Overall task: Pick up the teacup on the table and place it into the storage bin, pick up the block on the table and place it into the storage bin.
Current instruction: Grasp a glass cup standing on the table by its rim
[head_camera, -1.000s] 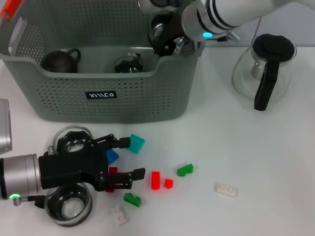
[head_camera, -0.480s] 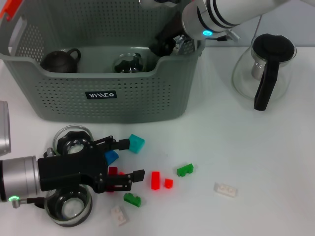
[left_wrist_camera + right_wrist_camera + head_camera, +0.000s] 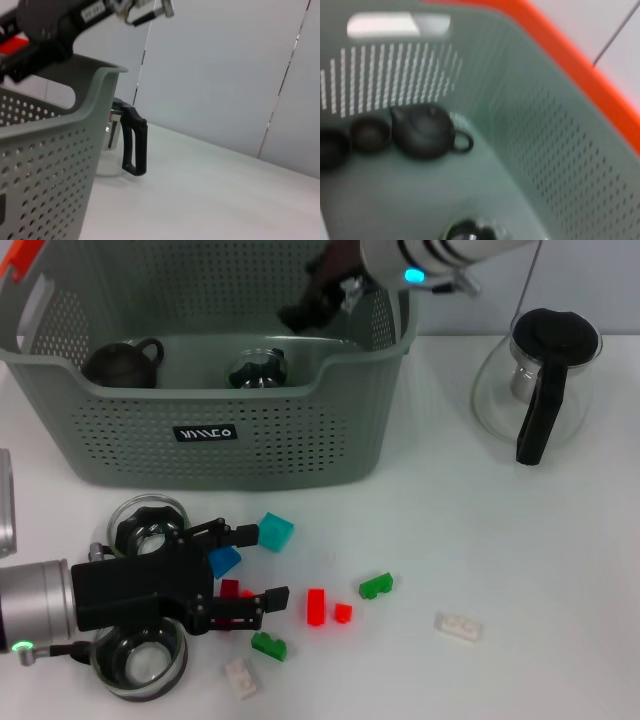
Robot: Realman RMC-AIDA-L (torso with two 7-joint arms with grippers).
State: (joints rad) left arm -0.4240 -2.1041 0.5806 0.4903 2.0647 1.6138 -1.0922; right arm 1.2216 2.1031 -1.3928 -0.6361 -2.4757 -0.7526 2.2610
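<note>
White tabletop is carrying the bin (image 3: 215,400) at the far left, with a glass pot (image 3: 535,380) standing well apart to its right. Near the front edge, the left gripper (image 3: 245,565) is reaching in low from the left, lying roughly level, its black fingers (image 3: 232,533) spread wide around a blue block (image 3: 224,560) and dark red pieces, gripping nothing. A teal block (image 3: 276,531) is lying just past its upper fingertip. Two glass cups (image 3: 140,660) are sitting under and beside that arm, with red, green and white blocks scattered to the right. The right gripper (image 3: 315,295) is hanging over the bin's back right corner, angled down into it; I cannot tell how its jaws are standing. Inside the bin a dark teapot (image 3: 422,131), two small dark cups (image 3: 369,134) and a glass cup (image 3: 258,368) are resting on the floor.
</note>
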